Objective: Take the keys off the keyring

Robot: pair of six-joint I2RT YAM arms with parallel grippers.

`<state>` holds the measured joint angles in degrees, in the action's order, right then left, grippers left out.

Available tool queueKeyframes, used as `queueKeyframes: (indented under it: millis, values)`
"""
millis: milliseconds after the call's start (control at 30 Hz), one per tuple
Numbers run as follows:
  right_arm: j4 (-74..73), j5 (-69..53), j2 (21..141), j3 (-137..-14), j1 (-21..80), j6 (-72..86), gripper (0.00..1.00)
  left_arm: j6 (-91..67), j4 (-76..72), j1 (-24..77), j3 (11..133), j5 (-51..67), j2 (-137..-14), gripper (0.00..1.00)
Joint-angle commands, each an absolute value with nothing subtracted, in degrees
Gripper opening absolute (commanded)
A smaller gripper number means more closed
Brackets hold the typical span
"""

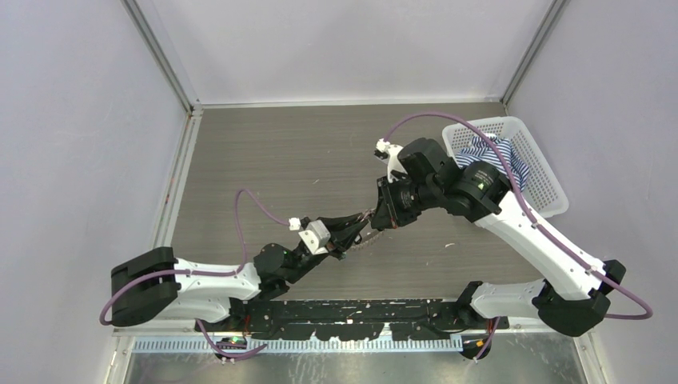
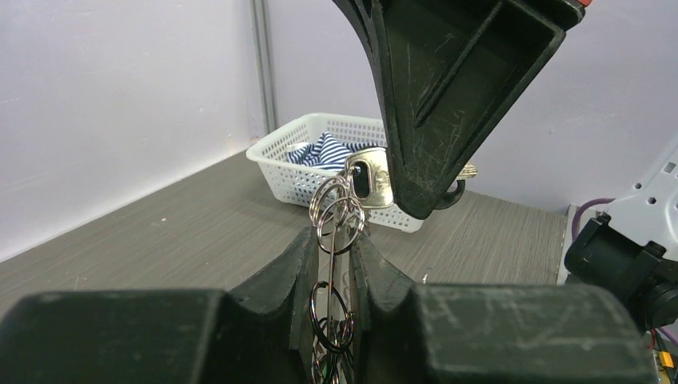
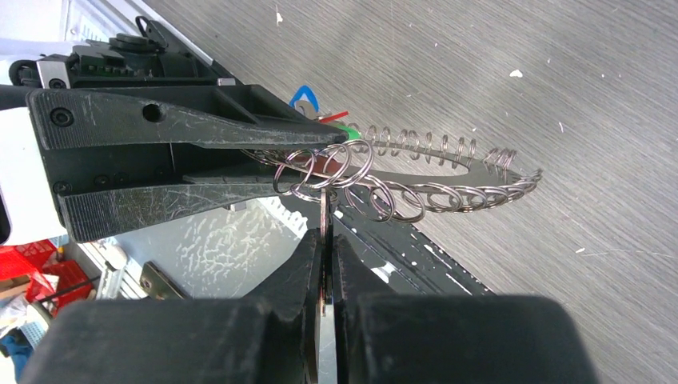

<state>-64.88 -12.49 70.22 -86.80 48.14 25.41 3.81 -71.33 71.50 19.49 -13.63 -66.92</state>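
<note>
The keyring (image 3: 480,170) is a silvery ring lined with several small split rings, held above the table between both arms. My left gripper (image 2: 334,240) is shut on the keyring (image 2: 336,264), which stands edge-on between its fingers. My right gripper (image 3: 325,240) is shut on one pale metal key (image 2: 369,178), seen edge-on in the right wrist view and still linked to a split ring. Blue (image 3: 304,98), red and green key heads peek out behind the left gripper's fingers (image 3: 160,128). In the top view the two grippers (image 1: 356,226) (image 1: 376,218) meet tip to tip mid-table.
A white plastic basket (image 1: 552,188) with a striped blue cloth (image 1: 492,152) stands at the back right of the grey wood-grain table (image 1: 280,152). White walls close in the left, far and right sides. The black arm base rail (image 1: 352,316) runs along the near edge.
</note>
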Motion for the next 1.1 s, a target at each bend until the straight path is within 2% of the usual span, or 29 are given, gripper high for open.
queueKeyframes:
  millis: [0, 133, 500, 900, 1067]
  values:
    - [-60.9, -8.9, 68.1, -84.2, 46.4, 27.4, 0.01, 4.3, -79.9, 72.0, 21.8, -12.7, -67.0, 0.0]
    - [-54.3, -7.5, 64.2, -78.7, 46.2, 29.4, 0.01, 1.7, -82.0, 71.2, 21.2, -17.2, -67.6, 0.0]
    - [-31.8, -4.1, 53.8, -62.7, 46.1, 30.0, 0.01, -8.0, -82.0, 67.0, 23.0, -18.0, -68.4, 0.0]
    - [-33.4, -6.1, 54.3, -61.7, 48.3, 23.2, 0.01, -10.7, -81.7, 65.6, 26.2, -22.8, -69.4, 0.0]
    - [-39.0, 0.6, 56.9, -65.3, 54.7, 18.9, 0.01, -10.9, -81.9, 65.4, 26.6, -24.2, -69.3, 0.0]
